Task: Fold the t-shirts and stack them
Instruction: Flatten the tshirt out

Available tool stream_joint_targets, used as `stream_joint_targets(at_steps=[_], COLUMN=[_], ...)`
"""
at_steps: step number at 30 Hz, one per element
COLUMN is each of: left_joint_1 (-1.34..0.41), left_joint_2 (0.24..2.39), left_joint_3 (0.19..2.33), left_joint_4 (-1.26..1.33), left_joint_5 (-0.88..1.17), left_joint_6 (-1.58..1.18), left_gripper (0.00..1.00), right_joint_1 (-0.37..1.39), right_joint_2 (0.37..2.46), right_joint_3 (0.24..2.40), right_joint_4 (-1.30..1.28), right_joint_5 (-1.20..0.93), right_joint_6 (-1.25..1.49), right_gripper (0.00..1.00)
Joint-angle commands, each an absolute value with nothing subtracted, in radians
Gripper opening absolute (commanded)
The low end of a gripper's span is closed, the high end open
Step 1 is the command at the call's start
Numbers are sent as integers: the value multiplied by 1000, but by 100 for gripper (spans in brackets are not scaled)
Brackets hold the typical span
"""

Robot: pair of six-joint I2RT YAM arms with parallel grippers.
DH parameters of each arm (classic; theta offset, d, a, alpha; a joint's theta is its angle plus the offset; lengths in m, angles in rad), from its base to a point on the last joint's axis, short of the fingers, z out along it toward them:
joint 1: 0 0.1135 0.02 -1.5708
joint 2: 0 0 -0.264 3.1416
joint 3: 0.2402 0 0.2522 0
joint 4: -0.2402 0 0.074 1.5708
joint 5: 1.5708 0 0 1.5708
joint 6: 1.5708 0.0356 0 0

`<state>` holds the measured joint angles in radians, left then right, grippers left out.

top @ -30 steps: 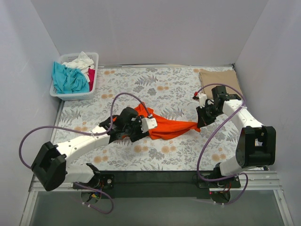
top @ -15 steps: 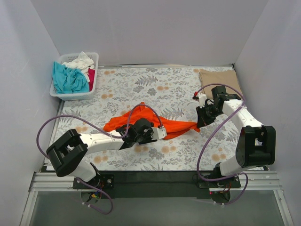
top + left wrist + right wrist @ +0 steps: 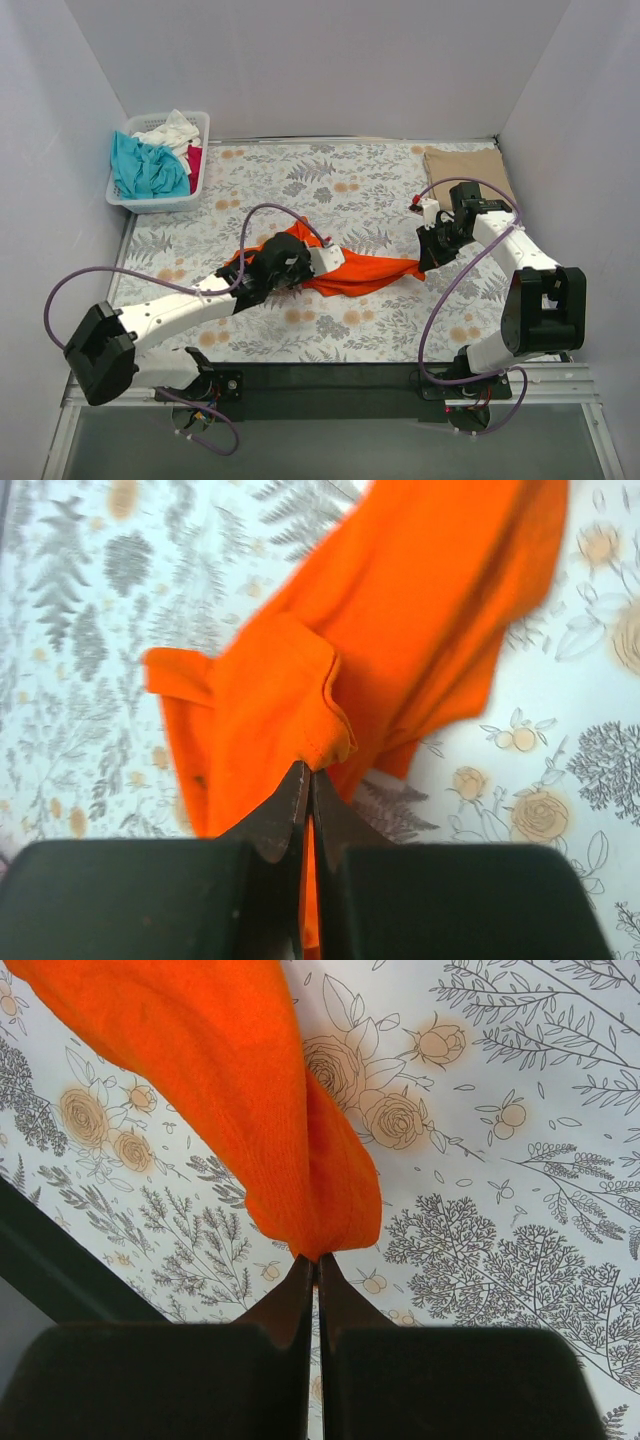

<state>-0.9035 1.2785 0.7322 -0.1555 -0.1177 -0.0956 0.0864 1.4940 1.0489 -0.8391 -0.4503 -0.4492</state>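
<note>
Over floral table (image 3: 350,190), left gripper (image 3: 308,780) and right gripper (image 3: 316,1265) clamp orange t-shirt (image 3: 365,272) ends, arms angled inward.

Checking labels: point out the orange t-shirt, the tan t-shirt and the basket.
orange t-shirt (image 3: 365,272), top external view, middle of the cloth.
tan t-shirt (image 3: 465,163), top external view, centre of its upper face.
basket (image 3: 150,205), top external view, its near wall.
</note>
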Motion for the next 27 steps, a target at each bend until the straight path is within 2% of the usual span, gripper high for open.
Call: stream_joint_targets(at_steps=[1,7,13,21,27], left_joint_1=[-839,-574,-390,-344,-296], left_joint_2=[1183,1112,1016,959,890], left_joint_3=[830,995,1170,1351,1427], left_joint_4=[-268,-405,-462,-482,-566], left_joint_5=[-60,58,101,-80,-127], left_joint_6=[-175,-319,-452,-554,-562], left_gripper=[0,0,0,0,0], right_joint_1=[86,77,60,54,52], right_joint_2=[1463,1399,1329,1269,1180], right_joint_3=[1060,1133,1270,1417,1396], right_joint_4=[-854,-879,-925,-960,-989], right_joint_5=[-451,-390,-321,-184,-98], right_joint_6=[-459,-471,-489,-557,-627], right_gripper=[1,1,1,1,1])
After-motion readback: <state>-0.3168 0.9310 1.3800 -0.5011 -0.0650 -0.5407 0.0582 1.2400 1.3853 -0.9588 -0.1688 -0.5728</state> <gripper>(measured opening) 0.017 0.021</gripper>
